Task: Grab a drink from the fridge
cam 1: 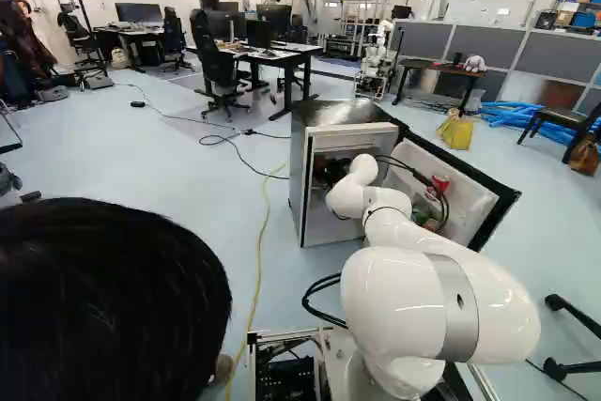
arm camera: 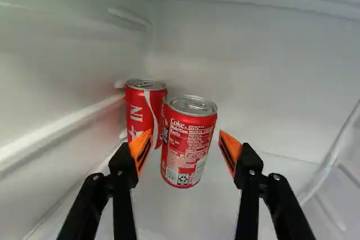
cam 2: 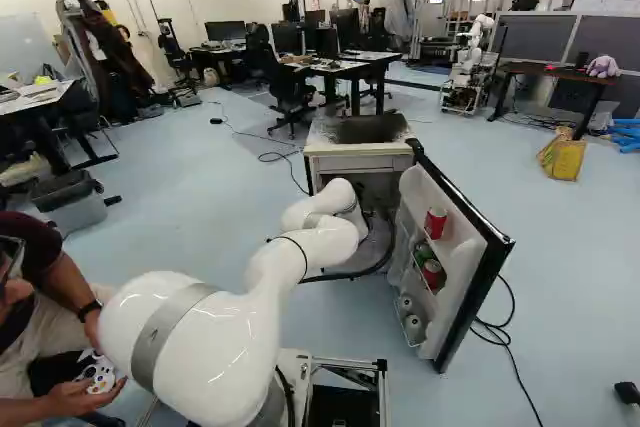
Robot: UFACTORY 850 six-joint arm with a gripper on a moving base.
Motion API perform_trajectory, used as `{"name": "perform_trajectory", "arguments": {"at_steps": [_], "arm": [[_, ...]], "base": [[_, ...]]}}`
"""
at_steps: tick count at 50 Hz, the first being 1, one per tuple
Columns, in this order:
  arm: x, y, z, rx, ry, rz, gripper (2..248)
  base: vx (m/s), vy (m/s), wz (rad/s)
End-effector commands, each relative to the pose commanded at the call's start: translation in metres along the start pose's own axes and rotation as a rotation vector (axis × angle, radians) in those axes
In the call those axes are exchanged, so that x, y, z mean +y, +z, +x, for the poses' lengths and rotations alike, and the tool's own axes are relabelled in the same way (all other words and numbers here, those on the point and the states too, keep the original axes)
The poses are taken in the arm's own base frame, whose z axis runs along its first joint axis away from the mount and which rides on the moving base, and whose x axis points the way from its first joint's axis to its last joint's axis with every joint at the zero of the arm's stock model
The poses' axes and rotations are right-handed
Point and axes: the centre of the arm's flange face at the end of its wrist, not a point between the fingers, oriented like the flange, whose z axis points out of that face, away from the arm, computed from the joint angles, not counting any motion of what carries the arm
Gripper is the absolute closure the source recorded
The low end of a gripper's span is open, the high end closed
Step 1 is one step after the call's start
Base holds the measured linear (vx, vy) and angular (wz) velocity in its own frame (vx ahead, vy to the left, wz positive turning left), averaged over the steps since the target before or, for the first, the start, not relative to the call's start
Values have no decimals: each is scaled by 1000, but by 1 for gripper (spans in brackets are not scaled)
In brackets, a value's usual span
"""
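In the left base view the dark gripper (cam 1: 330, 172) reaches into the small white fridge (cam 1: 316, 204), whose door is swung wide. The wrist view shows the gripper (arm camera: 185, 151) open, a pad on either side of the nearer red can (arm camera: 189, 145). This can stands upright on the fridge floor, with a gap to each pad. A second upright red can (arm camera: 145, 109) is just behind and beside it, partly covered by one finger's tip. Whether the two cans touch, I cannot tell.
The fridge door (cam 2: 462, 267) stands open right of the arm, with red cans (cam 2: 435, 223) on its shelves. Fridge walls (arm camera: 67, 71) enclose the gripper. A person's head (cam 1: 103, 298) is close beside the base. Another robot (cam 2: 470, 62) stands far back.
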Motion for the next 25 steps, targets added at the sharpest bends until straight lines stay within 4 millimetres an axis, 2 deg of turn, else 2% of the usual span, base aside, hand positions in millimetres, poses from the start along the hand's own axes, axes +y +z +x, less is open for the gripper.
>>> {"name": "perform_trajectory", "arguments": {"at_steps": [15, 16, 20, 21, 25], "arm": [[0, 0, 0, 0, 0, 0, 81], [0, 0, 0, 0, 0, 0, 118], [0, 0, 0, 0, 0, 0, 118], [0, 0, 0, 0, 0, 0, 151], [0, 0, 0, 0, 0, 0, 151]], "base": [[0, 0, 0], [0, 0, 0], [0, 0, 0], [0, 0, 0], [0, 0, 0]]}}
